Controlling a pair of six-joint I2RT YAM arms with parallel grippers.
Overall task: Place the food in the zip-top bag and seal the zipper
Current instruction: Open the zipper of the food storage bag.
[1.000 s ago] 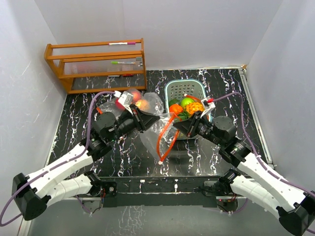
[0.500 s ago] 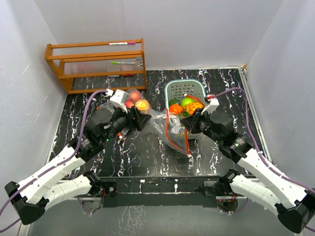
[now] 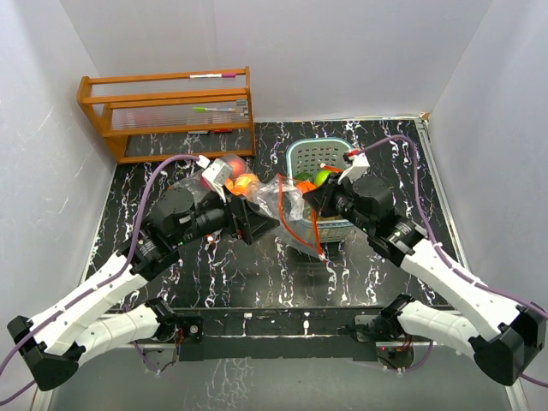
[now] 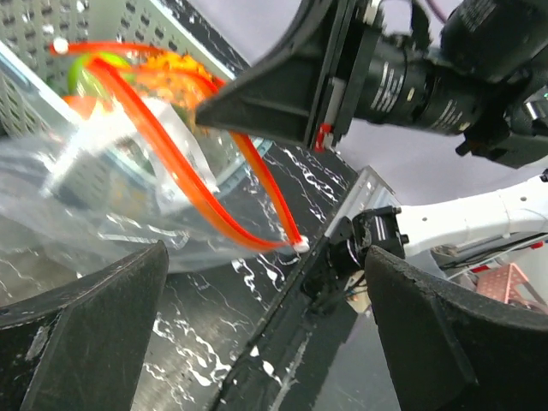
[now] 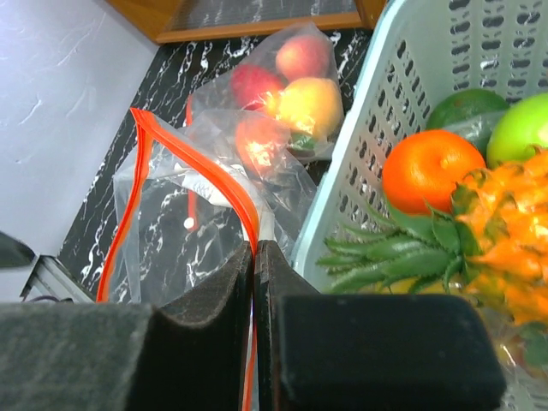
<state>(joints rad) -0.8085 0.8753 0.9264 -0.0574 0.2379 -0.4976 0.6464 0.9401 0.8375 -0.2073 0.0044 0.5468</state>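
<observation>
Orange zipper strip [image 5: 139,120] pinched in the closed right jaws; left jaws spread wide, empty, facing the zip-top bag [image 4: 103,205]. Hold that mouth lifted and taut, then catch the opposite rim. Inside already: red, peach and yellow toy fruits [image 5: 310,104]. Waiting in the teal basket [image 5: 428,43] on the worktop [image 3: 223,274]: orange [image 5: 432,171], pineapple [image 5: 505,231], green apple [image 5: 527,128].

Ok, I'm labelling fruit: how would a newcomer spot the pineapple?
Look right of the wooden rack to the teal basket. Inside, next to the smooth orange and green apple, the pineapple alone is bumpy, with spiky green leaves.
</observation>
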